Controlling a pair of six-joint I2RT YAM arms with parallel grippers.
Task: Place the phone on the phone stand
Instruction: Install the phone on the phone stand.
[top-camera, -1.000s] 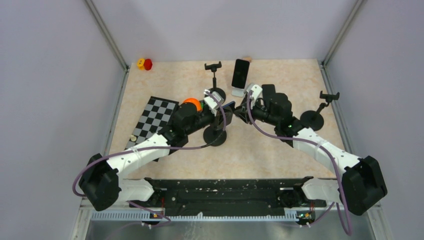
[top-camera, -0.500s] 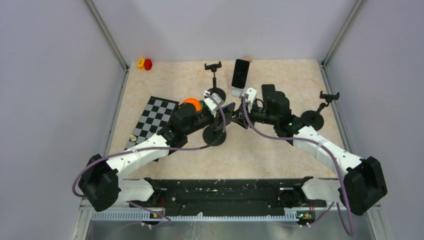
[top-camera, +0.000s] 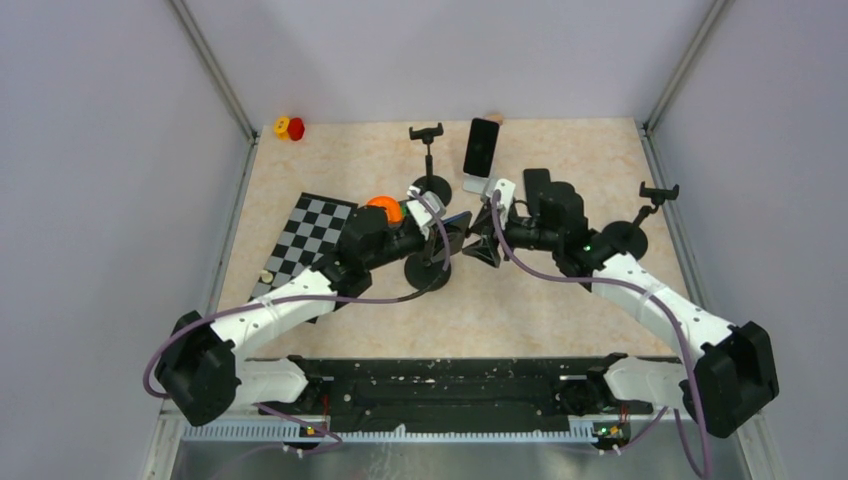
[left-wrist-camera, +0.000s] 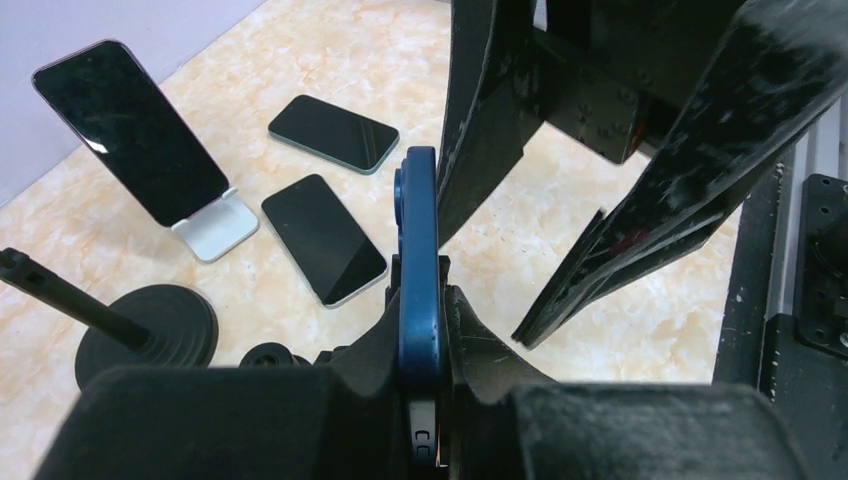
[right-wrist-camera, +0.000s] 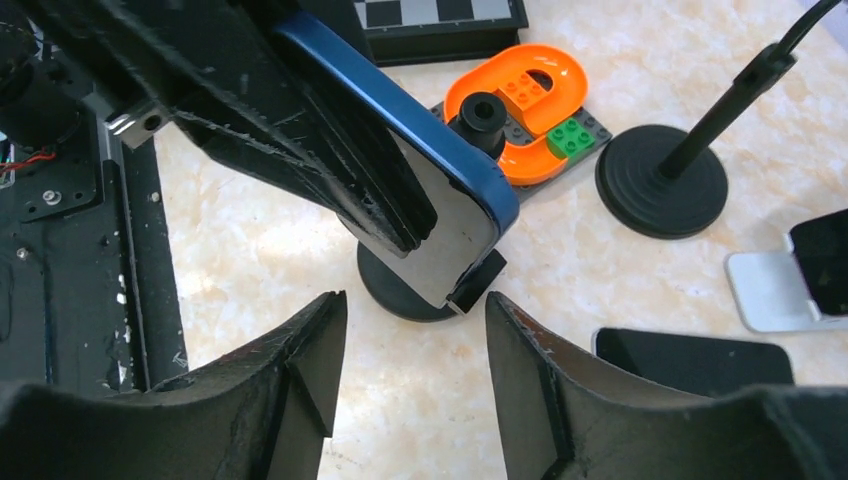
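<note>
A blue-edged phone (left-wrist-camera: 418, 240) stands on edge between the fingers of my left gripper (left-wrist-camera: 420, 300), which is shut on it. In the top view that phone (top-camera: 455, 218) hangs over the black round-based phone stand (top-camera: 428, 270) at mid-table. From the right wrist, the phone's (right-wrist-camera: 420, 130) lower corner meets the stand's black clamp (right-wrist-camera: 478, 280) above the round base (right-wrist-camera: 395, 290); whether it is seated I cannot tell. My right gripper (right-wrist-camera: 415, 330) is open, just short of the phone and touching nothing.
Another phone leans on a white stand (top-camera: 481, 148). Two phones lie flat on the table (left-wrist-camera: 333, 133) (left-wrist-camera: 323, 238). Clamp stands rise at the back (top-camera: 430, 160) and right (top-camera: 640, 215). A chessboard (top-camera: 315, 240) and an orange brick piece (right-wrist-camera: 520, 95) lie left.
The right gripper's jaws have spread apart and it has drawn back a little from the blue phone. My left gripper still grips the phone in about the same place.
</note>
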